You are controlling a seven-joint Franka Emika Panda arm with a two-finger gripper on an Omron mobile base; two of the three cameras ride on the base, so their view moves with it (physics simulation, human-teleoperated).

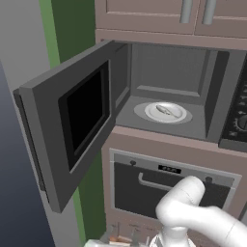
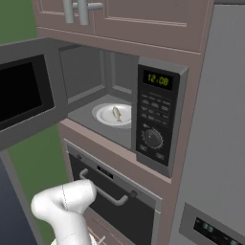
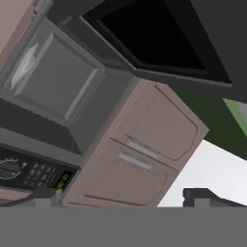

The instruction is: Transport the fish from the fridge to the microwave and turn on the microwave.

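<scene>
The microwave stands with its door swung wide to the left. On the white round plate inside lies the fish, small and pale; from the right it shows as the fish on the plate. Green clock digits glow above the keypad and round dial. My gripper is open, fingertips wide apart with nothing between them. It points up at the microwave's cavity, door window and keypad. The grey fridge stands at the right.
A dark oven with a horizontal bar handle sits right under the microwave. Brown wall cabinets with bar handles hang above. My arm's white elbow is low in front of the oven. A green wall lies left.
</scene>
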